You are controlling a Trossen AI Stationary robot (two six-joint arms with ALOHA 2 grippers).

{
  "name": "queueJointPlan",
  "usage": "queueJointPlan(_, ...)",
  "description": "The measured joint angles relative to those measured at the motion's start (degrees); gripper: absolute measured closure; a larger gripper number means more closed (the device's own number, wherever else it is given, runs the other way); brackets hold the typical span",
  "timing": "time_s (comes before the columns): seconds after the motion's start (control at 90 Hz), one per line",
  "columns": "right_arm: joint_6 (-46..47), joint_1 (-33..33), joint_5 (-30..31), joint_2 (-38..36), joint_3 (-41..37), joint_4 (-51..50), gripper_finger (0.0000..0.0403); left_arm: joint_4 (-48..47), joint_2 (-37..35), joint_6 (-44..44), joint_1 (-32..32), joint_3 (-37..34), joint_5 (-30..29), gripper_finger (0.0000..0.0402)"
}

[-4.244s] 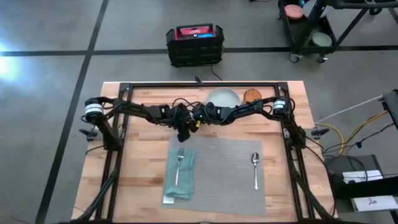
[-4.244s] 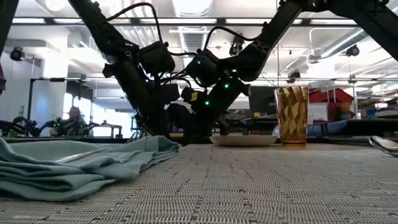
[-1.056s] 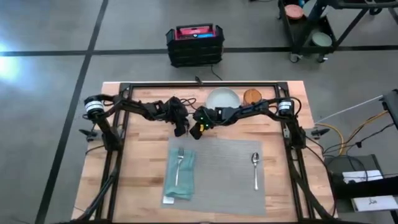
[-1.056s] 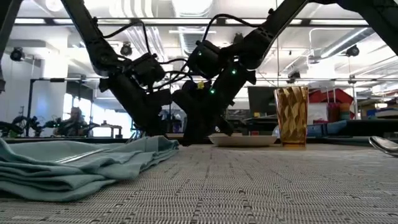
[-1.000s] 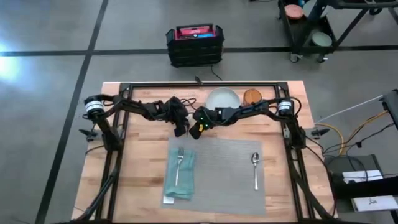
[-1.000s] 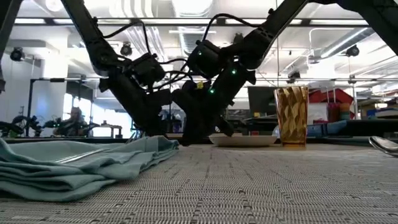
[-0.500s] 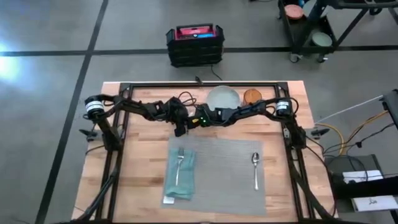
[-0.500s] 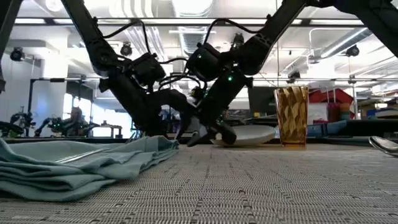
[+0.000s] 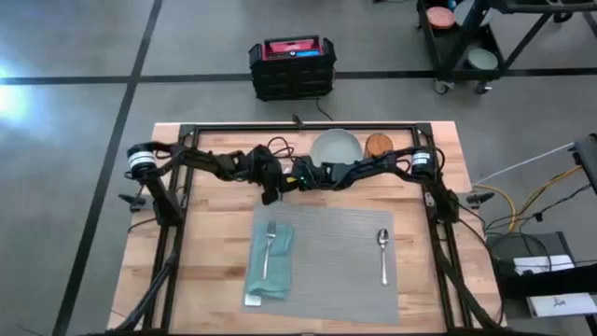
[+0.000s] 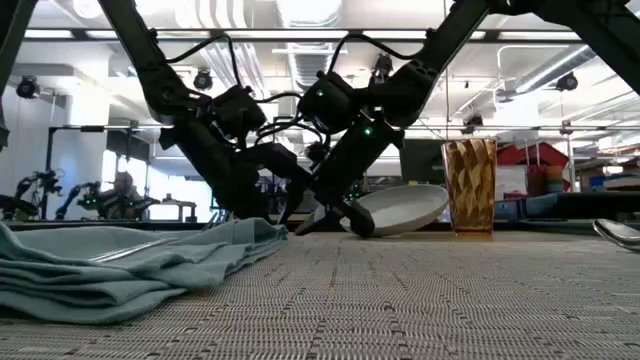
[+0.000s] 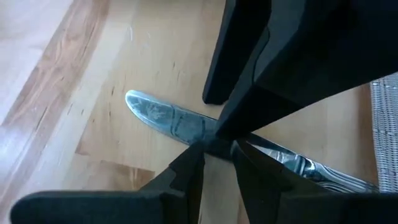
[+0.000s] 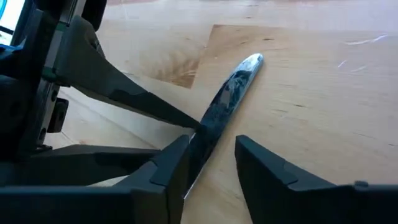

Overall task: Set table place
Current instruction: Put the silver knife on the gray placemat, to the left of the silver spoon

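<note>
both grippers meet over the knife (image 12: 227, 102), which lies flat on the bare table (image 9: 215, 243) just off the placemat (image 9: 326, 261) at its 11 o'clock corner. the left gripper (image 11: 214, 152) looks open at the knife's middle, while the right gripper (image 12: 208, 155) straddles it, released. i judge the right fingers should close squarely on the handle before the left backs away, steering clear of the tilted plate (image 10: 405, 208) at 3 o'clock in the low view.
</note>
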Motion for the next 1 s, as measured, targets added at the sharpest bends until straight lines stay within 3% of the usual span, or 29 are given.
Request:
queueJointPlan(0.256,2.22,0.53,3.19,0.09,-0.04,0.62,0.0302,0.39,0.02,0.04,0.0,0.0,-0.04,0.0326)
queueJointPlan(0.5,-0.16,0.84,2.77,-0.11,-0.08,0.67,0.0283,0.39,0.0,0.68,-0.04,0.0,0.23,0.0326)
queueJointPlan(0.656,-17.16,0.88,1.89,-0.43,-0.11,0.19,0.0274,0.37,-0.02,1.14,-0.17,0.0,0.86,0.0326)
queueJointPlan(0.744,-22.06,0.87,1.84,-0.87,-0.14,-0.77,0.0273,0.35,-0.03,1.09,-0.17,0.0,0.9,0.0326)
queueJointPlan(1.0,-43.68,0.89,1.93,-1.57,-0.2,-1.76,0.0296,0.01,-0.11,1.14,-0.11,0.02,1.28,0.0326)
